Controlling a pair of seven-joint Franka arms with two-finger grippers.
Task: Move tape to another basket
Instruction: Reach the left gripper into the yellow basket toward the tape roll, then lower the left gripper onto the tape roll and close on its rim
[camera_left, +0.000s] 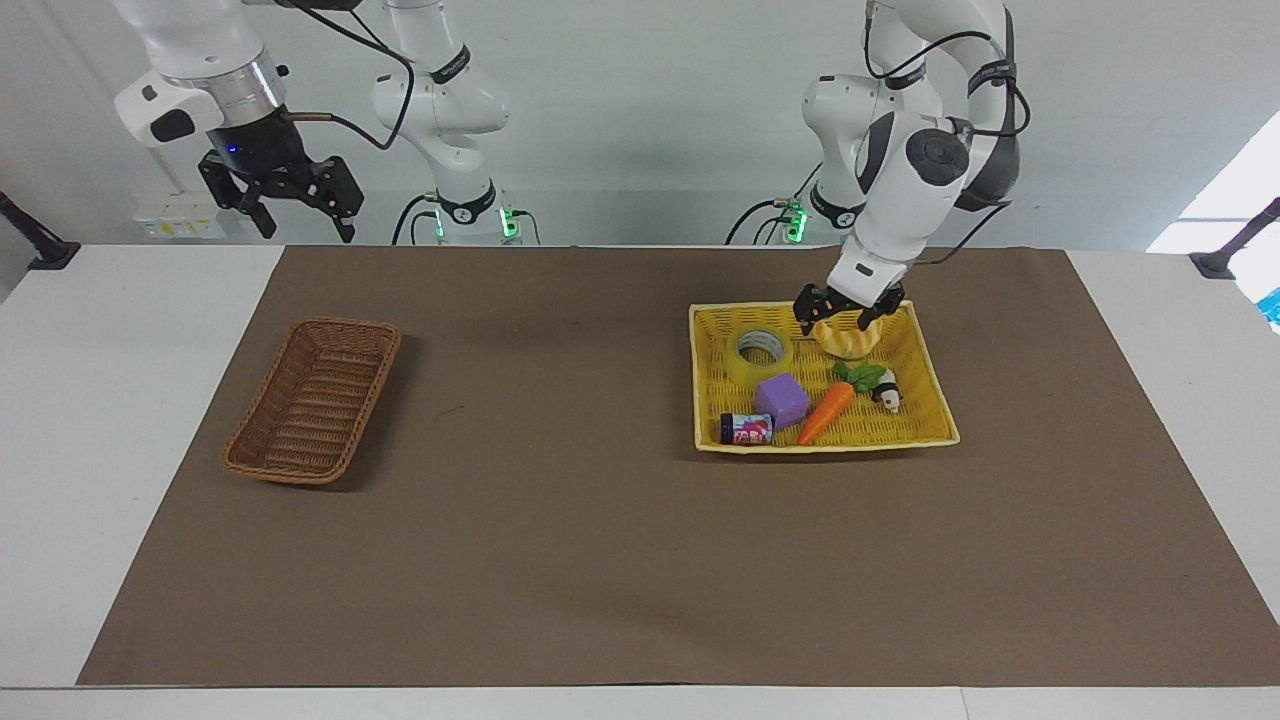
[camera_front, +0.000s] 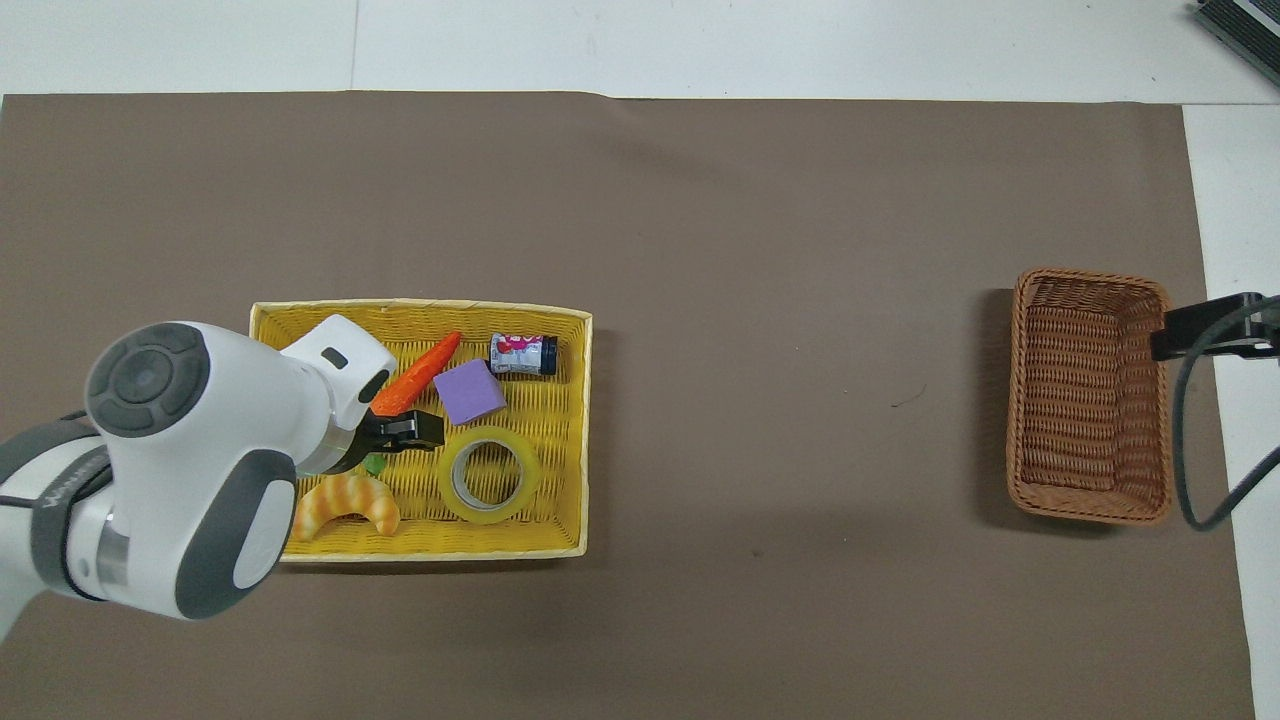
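Layout: two baskets on the mat, one at each end.

Wicker basket (camera_left: 313, 400) near the mat's (camera_left: 600, 560) right-arm end. Yellow basket (camera_left: 925, 375) toward the left-arm end, holding tape (camera_left: 760, 352) and croissant (camera_left: 848, 340) along its robot-side edge, cube (camera_left: 782, 398), carrot (camera_left: 826, 411), small can (camera_left: 746, 429) farther out. Left gripper (camera_left: 838, 319) over the yellow basket, beside the tape; right gripper (camera_left: 291, 210) waits above the table's robot-side edge.
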